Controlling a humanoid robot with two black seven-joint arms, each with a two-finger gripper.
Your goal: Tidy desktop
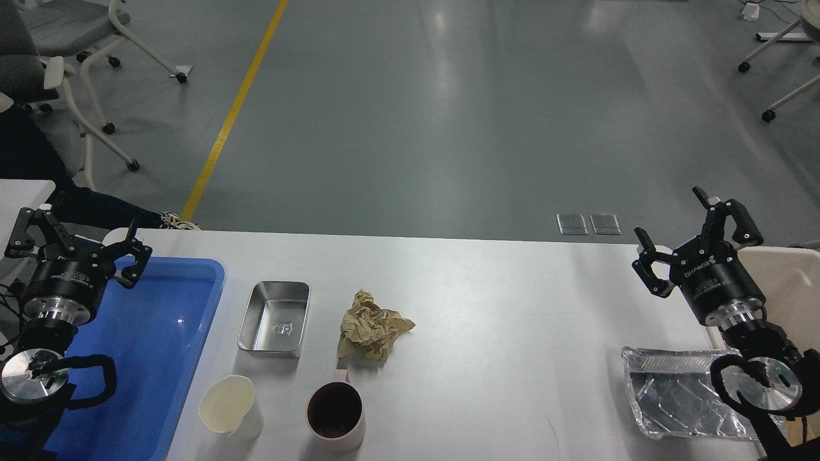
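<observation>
Head view: desktop (512, 301) fills the lower frame, both arms raised at its sides.
Near edge: cream cup (227, 406), pink mug (336, 413); foil tray (682, 400) toward the right corner. Mid-surface: crumpled brown paper (373, 326), steel tin (275, 318). Blue tray (166, 339) lines the left edge. Left gripper (75, 240) and right gripper (695, 230): jaws spread, empty.

On the surface (500, 307), a tray (154, 358) lies at the far left, with a metal tin (274, 318) just to its right and a crumpled paper (371, 326) right of the tin. Nearer the front edge stand a cup (229, 406) and, to its right, a mug (336, 411), before the tin and paper. Well apart at the far right lies a foil tray (679, 397), with a bin (785, 282) behind it.
</observation>
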